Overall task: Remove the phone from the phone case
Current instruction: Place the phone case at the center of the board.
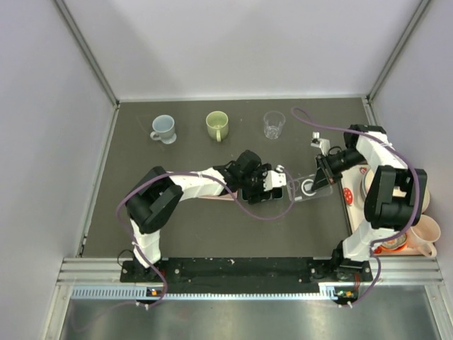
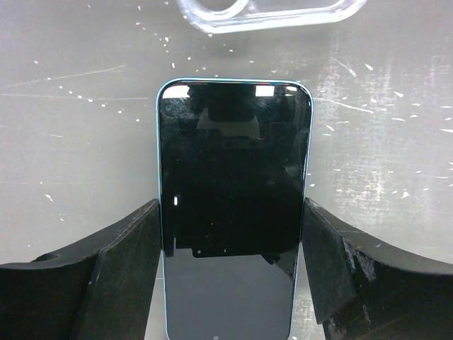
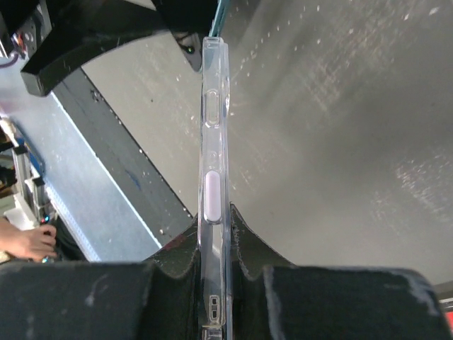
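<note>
1. Stretches the left arm (image 1: 191, 183) low toward centre, elbow bent at the left.
2. Clamps the left tool (image 2: 232, 212) on the phone's (image 2: 233, 163) long edges.
3. Folds the right arm (image 1: 386, 188) up the right side, wrist turned inward.
4. Pinches the phone case (image 3: 214, 142) edge-on in the right tool (image 3: 214, 225), seemingly tight.

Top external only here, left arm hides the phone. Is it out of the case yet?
Observer: Yes. Left wrist shows the phone bare, blue rim exposed, the case apart beyond it.
Operator: Grip on it?
Observer: Left pincer squeezes its two long sides.
Operator: And the case?
Observer: Right pincer clamps it edge-on; side buttons face that camera.
</note>
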`<state>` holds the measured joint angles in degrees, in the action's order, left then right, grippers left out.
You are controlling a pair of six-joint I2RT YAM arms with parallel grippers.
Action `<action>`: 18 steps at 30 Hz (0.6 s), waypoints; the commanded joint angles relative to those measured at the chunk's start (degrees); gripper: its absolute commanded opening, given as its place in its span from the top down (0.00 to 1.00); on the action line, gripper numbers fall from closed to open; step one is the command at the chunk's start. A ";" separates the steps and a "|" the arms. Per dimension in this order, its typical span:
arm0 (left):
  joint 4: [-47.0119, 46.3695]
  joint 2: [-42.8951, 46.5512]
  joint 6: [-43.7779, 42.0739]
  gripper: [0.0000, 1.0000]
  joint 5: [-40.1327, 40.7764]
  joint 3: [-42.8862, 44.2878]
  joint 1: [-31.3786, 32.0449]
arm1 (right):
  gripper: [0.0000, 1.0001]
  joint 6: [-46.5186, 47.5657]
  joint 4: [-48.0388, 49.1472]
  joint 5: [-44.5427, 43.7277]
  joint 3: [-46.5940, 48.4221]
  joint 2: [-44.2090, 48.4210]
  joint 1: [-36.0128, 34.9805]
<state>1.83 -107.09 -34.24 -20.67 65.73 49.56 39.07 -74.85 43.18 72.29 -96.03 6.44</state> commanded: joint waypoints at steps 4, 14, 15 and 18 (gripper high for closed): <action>-2.09 -2.51 1.81 1.00 1.24 5.80 0.54 | 1.00 2.42 -1.88 -1.87 -1.45 -1.88 1.74; 2.57 -7.25 1.81 1.00 1.15 11.25 1.77 | 1.00 -1.28 4.19 -2.40 -0.23 -5.48 7.53; 3.00 -7.95 1.89 1.00 1.33 11.61 1.68 | 1.00 -1.28 4.53 -2.48 0.13 -5.83 8.15; 4.15 -9.10 1.98 1.00 1.24 13.10 1.86 | 1.00 -1.36 4.89 -2.92 1.18 -7.42 8.50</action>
<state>5.72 -115.39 -32.88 -19.33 74.89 51.11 37.85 -71.83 40.12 70.13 -101.93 14.06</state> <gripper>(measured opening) 0.763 0.078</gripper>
